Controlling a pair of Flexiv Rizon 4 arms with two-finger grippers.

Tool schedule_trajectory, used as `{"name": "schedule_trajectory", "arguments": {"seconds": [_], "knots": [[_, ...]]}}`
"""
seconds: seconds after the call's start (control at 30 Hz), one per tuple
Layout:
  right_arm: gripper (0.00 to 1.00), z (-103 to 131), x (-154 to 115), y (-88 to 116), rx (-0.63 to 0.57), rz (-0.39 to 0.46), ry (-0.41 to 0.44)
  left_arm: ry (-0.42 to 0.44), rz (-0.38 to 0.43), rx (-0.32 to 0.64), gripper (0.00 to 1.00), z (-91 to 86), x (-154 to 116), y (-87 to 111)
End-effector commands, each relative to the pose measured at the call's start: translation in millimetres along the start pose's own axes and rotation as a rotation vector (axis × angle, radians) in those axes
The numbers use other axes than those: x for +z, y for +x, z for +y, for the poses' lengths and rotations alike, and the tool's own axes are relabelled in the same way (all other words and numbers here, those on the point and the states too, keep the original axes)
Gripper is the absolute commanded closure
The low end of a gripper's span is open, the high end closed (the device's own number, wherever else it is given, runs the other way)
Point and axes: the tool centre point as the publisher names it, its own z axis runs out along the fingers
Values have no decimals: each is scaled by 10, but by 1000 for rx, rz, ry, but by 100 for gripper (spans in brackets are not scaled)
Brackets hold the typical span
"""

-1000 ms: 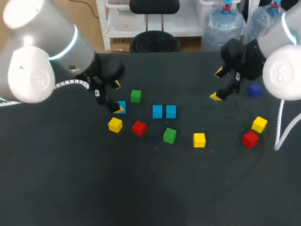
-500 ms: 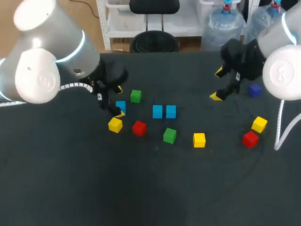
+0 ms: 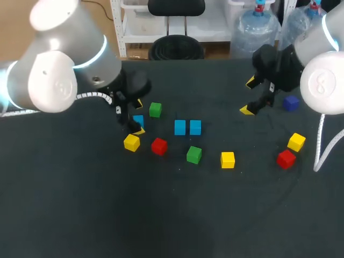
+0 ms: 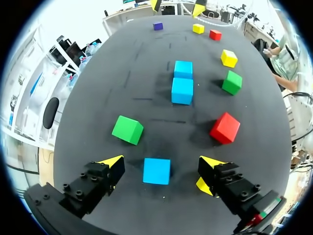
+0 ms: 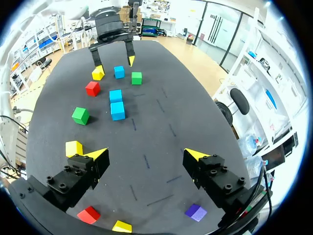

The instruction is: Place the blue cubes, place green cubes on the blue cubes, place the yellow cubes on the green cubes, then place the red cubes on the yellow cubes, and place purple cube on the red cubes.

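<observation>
My left gripper (image 4: 160, 164) stands wide open astride a small light-blue cube (image 4: 156, 171), with a gap on each side, gripping nothing. Close by lie a yellow cube (image 3: 131, 142), a green cube (image 3: 155, 109) and a red cube (image 3: 159, 146). Two more light-blue cubes (image 3: 187, 127) touch side by side mid-table, with a second green cube (image 3: 194, 155) and a second yellow cube (image 3: 228, 159) nearer me. My right gripper (image 3: 249, 96) hangs wide open and empty over the black tabletop (image 3: 161, 215). To its right sit a dark purple cube (image 3: 291, 102), a third yellow cube (image 3: 296, 142) and a second red cube (image 3: 286, 158).
</observation>
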Motion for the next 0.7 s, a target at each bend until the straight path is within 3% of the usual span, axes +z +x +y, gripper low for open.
{"name": "schedule_trajectory", "arguments": {"seconds": [0.03, 0.63, 0.67, 0.7], "knots": [[0, -10, 7, 2, -1, -2, -3, 10, 8, -5, 0, 63, 43, -5], [0, -10, 7, 2, -1, -2, -3, 23, 14, -29, 0, 75, 69, 80], [0, -10, 7, 2, -1, -2, -3, 23, 13, -30, 2, 75, 68, 80], [0, -10, 7, 2, -1, -2, -3, 23, 13, -31, 18, 76, 67, 80]]}}
